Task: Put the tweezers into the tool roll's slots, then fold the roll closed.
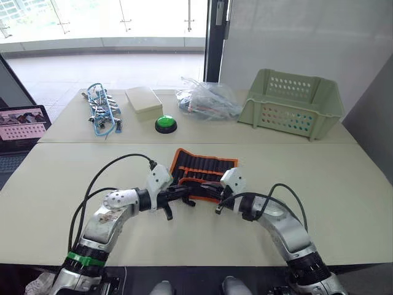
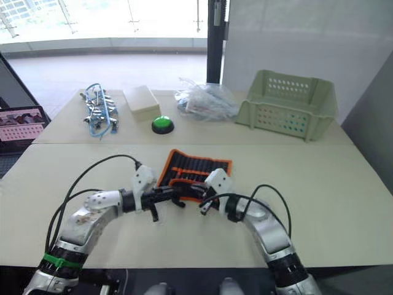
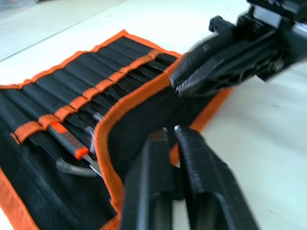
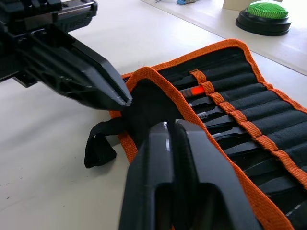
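Note:
The tool roll [image 1: 206,165], black fabric with orange edging, lies spread in the middle of the table. Slim black tweezers [image 4: 225,125] sit in its slots beside an orange-handled tool [image 3: 62,136]. Its near flap [image 4: 146,98] is raised and curls over the slots. My left gripper [image 1: 187,198] is shut with its tips on the flap's orange edge [image 3: 108,124]. From the other side, my right gripper [image 1: 218,208] is shut against the same flap. A black strap [image 4: 98,143] trails from the roll's near edge onto the table.
Along the back of the table stand a pale green basket [image 1: 291,101], a clear plastic bag [image 1: 206,98], a green button [image 1: 165,124], a beige box [image 1: 143,101] and a tangle of blue-and-silver clips [image 1: 103,114]. A laptop [image 1: 21,126] sits off the left edge.

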You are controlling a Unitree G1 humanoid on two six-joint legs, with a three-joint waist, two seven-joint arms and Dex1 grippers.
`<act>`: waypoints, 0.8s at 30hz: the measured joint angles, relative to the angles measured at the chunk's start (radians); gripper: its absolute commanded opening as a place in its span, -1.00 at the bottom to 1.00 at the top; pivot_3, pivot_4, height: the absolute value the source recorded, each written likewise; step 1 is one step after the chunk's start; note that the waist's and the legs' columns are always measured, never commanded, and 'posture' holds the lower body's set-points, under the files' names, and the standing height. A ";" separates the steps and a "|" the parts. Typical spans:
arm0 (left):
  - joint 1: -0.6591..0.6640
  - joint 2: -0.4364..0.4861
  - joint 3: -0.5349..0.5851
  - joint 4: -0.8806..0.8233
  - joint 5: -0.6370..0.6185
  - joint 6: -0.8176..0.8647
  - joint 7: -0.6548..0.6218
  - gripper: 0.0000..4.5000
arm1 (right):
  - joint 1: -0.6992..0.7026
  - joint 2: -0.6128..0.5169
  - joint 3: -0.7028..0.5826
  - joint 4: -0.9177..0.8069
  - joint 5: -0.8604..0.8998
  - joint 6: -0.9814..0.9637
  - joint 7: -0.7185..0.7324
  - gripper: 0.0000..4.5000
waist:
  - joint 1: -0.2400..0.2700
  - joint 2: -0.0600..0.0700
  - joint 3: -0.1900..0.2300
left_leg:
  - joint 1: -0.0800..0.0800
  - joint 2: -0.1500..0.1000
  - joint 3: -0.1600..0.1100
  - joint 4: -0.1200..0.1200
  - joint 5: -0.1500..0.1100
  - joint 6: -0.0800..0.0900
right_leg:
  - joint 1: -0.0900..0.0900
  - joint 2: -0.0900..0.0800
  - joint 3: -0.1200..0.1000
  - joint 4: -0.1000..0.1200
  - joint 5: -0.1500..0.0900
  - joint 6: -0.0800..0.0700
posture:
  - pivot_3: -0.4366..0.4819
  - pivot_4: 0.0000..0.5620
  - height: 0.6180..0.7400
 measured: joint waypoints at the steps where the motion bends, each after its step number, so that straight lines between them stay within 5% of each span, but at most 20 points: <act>1: -0.026 -0.006 -0.005 0.030 0.022 -0.022 0.011 -1.00 | -0.010 0.008 0.004 0.016 -0.014 -0.002 -0.010 -0.99 | -0.001 0.000 0.000 | 0.000 0.000 0.000 0.000 0.000 0.000 | 0.000 0.000 0.000 0.000 0.000 0.000 | -0.05 -0.47 1.00; 11: -0.106 -0.058 -0.114 0.287 0.199 -0.222 0.065 -1.00 | -0.070 0.044 0.036 0.139 -0.134 -0.036 -0.086 -0.99 | -0.004 0.000 0.000 | 0.001 0.000 0.000 0.000 0.000 0.000 | 0.001 0.000 0.000 0.000 0.000 0.000 | -0.05 -0.47 1.00; 24: -0.138 -0.076 -0.095 0.399 0.224 -0.298 0.123 -1.00 | -0.007 -0.069 -0.060 0.228 -0.182 -0.252 -0.126 -0.99 | -0.010 0.000 -0.001 | 0.013 0.001 0.000 -0.002 0.002 0.001 | 0.012 0.001 0.000 0.001 0.000 0.000 | -0.05 -0.47 1.00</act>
